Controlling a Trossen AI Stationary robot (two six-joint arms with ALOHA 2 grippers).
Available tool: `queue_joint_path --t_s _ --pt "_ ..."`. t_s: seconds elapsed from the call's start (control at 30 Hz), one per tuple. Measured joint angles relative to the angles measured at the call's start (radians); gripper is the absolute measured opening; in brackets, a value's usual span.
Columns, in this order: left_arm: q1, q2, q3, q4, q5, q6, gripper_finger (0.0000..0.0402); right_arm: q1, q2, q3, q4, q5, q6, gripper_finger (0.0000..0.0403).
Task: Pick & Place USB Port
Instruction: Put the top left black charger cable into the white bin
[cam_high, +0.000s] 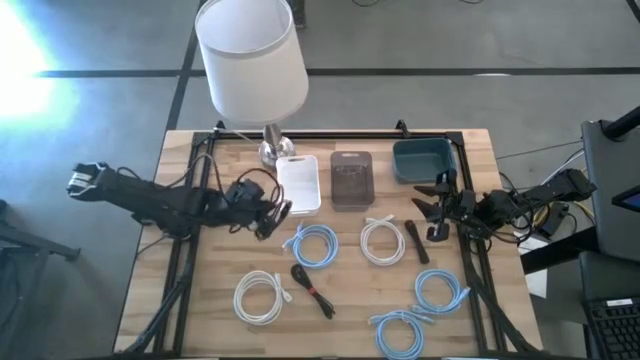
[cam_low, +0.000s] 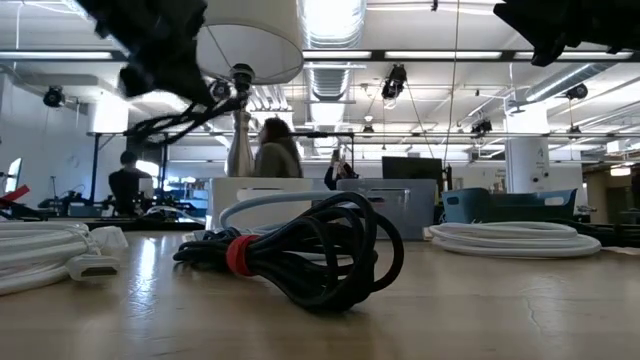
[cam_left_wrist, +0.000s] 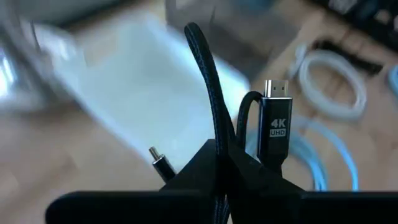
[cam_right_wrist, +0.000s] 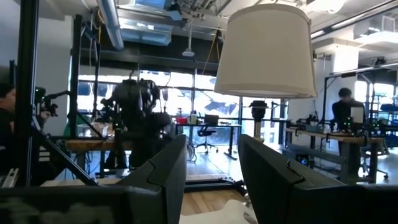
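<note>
Low view looks level across the wooden worktop (cam_low: 480, 310). Nearest lies a black cable bundle (cam_low: 300, 250) bound by a red tie, with a white cable coil (cam_low: 45, 252) beside it toward the lamp side and another white coil (cam_low: 515, 238) on its far side. Behind the black bundle stand the white tray (cam_low: 235, 200) and the grey tray (cam_low: 395, 203), then the lamp (cam_low: 240, 60); people show in the room beyond.

From above, taking the lamp (cam_high: 252, 60) as landmark: the white tray (cam_high: 299, 183) lies just in front of its base, the grey tray (cam_high: 351, 179) next to that, and the teal bin (cam_high: 423, 160) farther along the same back edge. In front of the trays lie a blue coil (cam_high: 314, 244) and a white coil (cam_high: 381, 241); farther from the lamp lie two more blue coils (cam_high: 440, 291) (cam_high: 400, 330).

The left pincer (cam_high: 268, 215) hangs beside the white tray's near corner, clenched on a black braided HDMI cable (cam_left_wrist: 214, 106), whose plug (cam_left_wrist: 274, 118) is marked 4K UHD; a small metal connector (cam_left_wrist: 160, 163) sticks out beside the fingers (cam_left_wrist: 205, 171). It is lifted off the worktop.

The right pincer (cam_high: 437, 210) sits in front of the teal bin, released and empty, its fingers (cam_right_wrist: 165, 171) apart.
</note>
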Motion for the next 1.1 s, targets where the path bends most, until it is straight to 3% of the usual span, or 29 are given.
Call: queue_joint_path --t_s 0.17,0.3,0.57,0.7,0.97,1.1 --pt "0.021 0.031 0.068 0.080 -0.159 0.189 0.0013 0.000 0.000 0.000 0.000 0.000 0.000 0.0142" --pt "0.071 0.093 0.066 0.201 -0.242 0.219 0.0017 0.000 0.000 0.000 0.000 0.000 -0.007 0.0138" --pt "0.266 0.289 0.065 0.282 -0.258 0.182 0.0016 0.000 0.000 0.000 0.000 0.001 -0.008 0.0140" --pt "0.345 0.391 0.064 0.304 -0.214 0.128 0.0020 0.000 0.000 0.000 0.000 0.002 -0.025 0.0141" --pt "0.410 0.529 0.090 0.313 0.031 0.076 0.0037 0.000 0.000 0.000 0.000 0.002 -0.024 0.0134" --pt "0.418 0.567 0.102 0.312 0.044 0.076 0.0038 0.000 0.001 0.000 -0.003 0.001 -0.018 0.0137"
